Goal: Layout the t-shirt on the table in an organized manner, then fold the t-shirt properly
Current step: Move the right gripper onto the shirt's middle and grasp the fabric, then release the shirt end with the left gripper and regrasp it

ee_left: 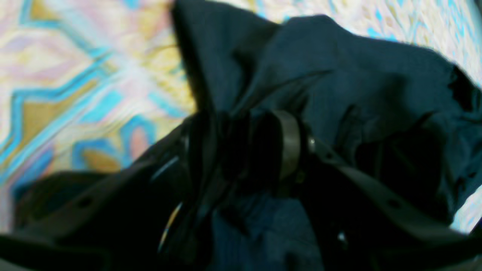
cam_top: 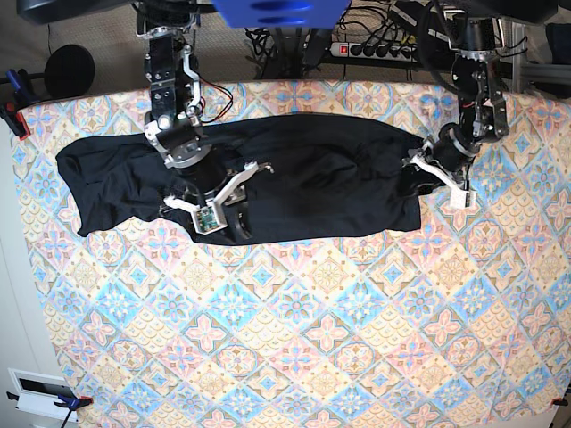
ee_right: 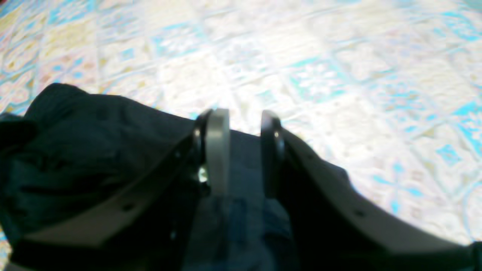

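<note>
Meanwhile, left gripper [ee_left: 244, 150] is part-open over bunched shirt [cam_top: 321, 192] fabric on the table [cam_top: 339, 357]; right gripper [ee_right: 244, 150] is hovering part-open over its hem.

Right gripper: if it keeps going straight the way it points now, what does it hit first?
Probably only the bare table. The right gripper sits over the t-shirt edge with its jaws apart, and patterned cloth lies beyond the tips. Depth is unclear.
</note>
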Controlling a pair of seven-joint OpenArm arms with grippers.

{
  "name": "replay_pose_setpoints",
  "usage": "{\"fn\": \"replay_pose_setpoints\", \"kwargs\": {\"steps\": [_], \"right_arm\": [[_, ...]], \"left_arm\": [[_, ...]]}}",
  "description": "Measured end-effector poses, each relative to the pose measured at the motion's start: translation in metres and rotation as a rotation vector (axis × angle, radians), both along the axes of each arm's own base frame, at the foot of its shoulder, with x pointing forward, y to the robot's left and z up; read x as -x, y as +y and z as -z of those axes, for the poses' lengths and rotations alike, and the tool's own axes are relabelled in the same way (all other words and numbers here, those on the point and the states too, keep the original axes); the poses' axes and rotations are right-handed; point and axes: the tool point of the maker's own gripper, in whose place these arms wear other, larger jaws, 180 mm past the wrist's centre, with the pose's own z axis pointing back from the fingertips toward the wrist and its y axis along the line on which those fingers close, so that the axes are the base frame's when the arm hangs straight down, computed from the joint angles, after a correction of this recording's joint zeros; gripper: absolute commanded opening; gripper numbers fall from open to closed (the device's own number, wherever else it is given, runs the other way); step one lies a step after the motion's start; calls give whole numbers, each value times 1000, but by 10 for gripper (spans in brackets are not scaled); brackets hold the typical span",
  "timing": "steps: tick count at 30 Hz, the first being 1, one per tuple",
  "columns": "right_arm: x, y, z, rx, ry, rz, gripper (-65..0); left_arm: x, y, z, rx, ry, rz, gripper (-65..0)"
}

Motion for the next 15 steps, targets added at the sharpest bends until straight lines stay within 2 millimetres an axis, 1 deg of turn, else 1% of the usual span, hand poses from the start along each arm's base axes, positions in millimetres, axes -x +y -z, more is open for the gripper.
{"fn": "replay_pose_setpoints", "kwargs": {"steps": [2, 3, 4, 6, 8, 10, 13, 15], "right_arm": [[11, -8, 12, 16, 34, 5, -509], [19, -11, 22, 28, 63, 4, -509], [29, -14, 32, 38, 99, 5, -509], [34, -21, 40, 53, 128, 12, -509], [26, -32, 33, 53, 99, 48, -509], [23, -39, 30, 54, 85, 69, -509], [30, -46, 38, 65, 117, 84, -509], [30, -49, 38, 67, 118, 89, -509]], "left_arm": [[5, 2, 1, 32, 18, -18, -388], [9, 5, 2, 40, 42, -15, -385], [12, 9, 1, 48, 61, -13, -374], [16, 16, -1, 81, 82, -34, -343], [22, 21, -4, 128, 97, -60, -285], [26, 22, -8, 180, 111, -67, -212], [29, 15, -15, 226, 106, -20, -105], [33, 13, -17, 231, 112, 20, -55]]}}
